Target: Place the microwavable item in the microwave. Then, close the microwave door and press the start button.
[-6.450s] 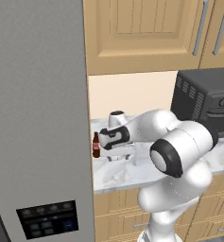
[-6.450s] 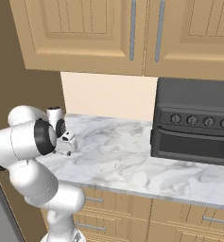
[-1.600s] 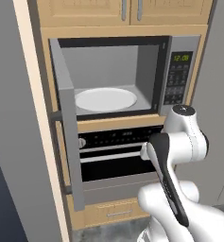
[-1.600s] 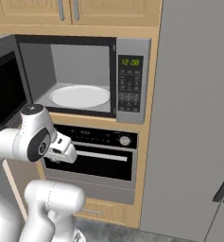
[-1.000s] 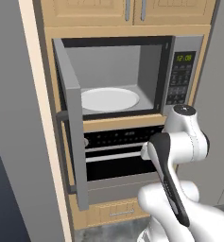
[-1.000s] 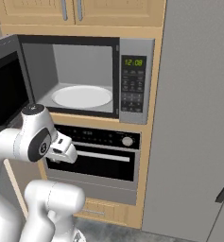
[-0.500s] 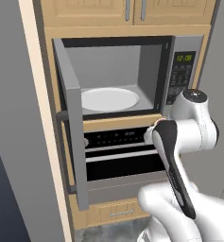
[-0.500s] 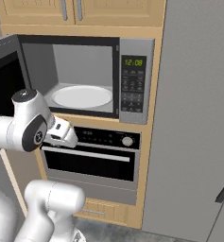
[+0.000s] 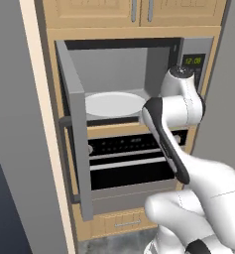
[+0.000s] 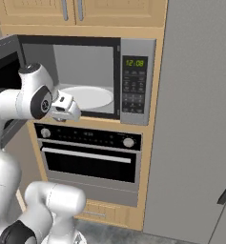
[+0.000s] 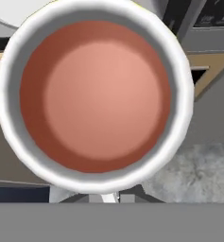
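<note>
You've got the cup [image 11: 95, 94] clamped in the gripper [image 11: 114, 196], fingers closed down tight on its handle; hand view looks straight down into it, so it's carried level, reddish-brown contents up, nothing spilling. In the right base view the hand [image 10: 66, 108] hangs just outside the microwave [image 10: 88, 76], at the lower left corner of its opening and a touch below the cavity floor.

What the next move turns on, as I judge it: the turntable [image 10: 86, 96] lies inward and slightly up from the cup, i.e. deeper into the microwave and toward its door-hinge side. Cup's round, so no long axis to line up; just keep it level. You'll need to lift the cup's bottom over the microwave's front sill first, then push in.

Around the microwave: door [image 9: 77, 127] stands swung wide open on the hinge side, opposite the keypad, edge-on in the left base view, w/ its bar handle [image 9: 66, 158] facing out. It's beside the arm [image 9: 168, 129], not across the opening, so it doesn't block entry, but the elbow is near it; watch clearance when you reach in. Wall oven [image 10: 88, 155] sits directly below the microwave; its control strip is just under the hand, so don't dip. Cabinets [image 10: 81, 14] above the microwave are well clear. Cavity is otherwise bare, turntable free to take the cup.
</note>
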You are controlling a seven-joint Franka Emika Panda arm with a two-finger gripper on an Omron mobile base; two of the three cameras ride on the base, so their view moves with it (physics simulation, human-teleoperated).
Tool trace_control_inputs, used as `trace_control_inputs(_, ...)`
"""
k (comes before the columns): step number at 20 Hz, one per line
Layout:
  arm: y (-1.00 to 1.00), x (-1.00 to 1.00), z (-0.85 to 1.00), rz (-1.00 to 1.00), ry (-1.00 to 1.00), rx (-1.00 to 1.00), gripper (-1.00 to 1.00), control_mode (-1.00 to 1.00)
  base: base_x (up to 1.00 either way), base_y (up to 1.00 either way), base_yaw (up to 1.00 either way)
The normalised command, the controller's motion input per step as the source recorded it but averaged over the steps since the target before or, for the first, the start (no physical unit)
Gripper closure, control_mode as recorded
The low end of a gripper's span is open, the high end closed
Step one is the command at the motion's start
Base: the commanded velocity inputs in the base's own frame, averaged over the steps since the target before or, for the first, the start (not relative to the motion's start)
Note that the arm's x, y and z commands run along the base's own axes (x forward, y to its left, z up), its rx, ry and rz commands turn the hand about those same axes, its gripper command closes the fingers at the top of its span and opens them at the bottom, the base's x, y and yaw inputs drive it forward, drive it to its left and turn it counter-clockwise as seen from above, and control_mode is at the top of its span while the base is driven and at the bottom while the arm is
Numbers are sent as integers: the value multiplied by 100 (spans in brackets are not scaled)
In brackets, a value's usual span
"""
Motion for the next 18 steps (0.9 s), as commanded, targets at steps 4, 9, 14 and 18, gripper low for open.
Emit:
trace_control_inputs(4, 5, 90, 1, 0, 0, 0, 100, -100, 0, 0, 0)
trace_control_inputs(9, 30, 74, -12, 0, 2, 0, 100, -100, 0, 0, 0)
trace_control_inputs(14, 37, 73, -37, 0, 6, 0, 100, -100, 0, 0, 0)
trace_control_inputs(18, 13, 62, -34, 0, 1, 0, 100, -100, 0, 0, 0)
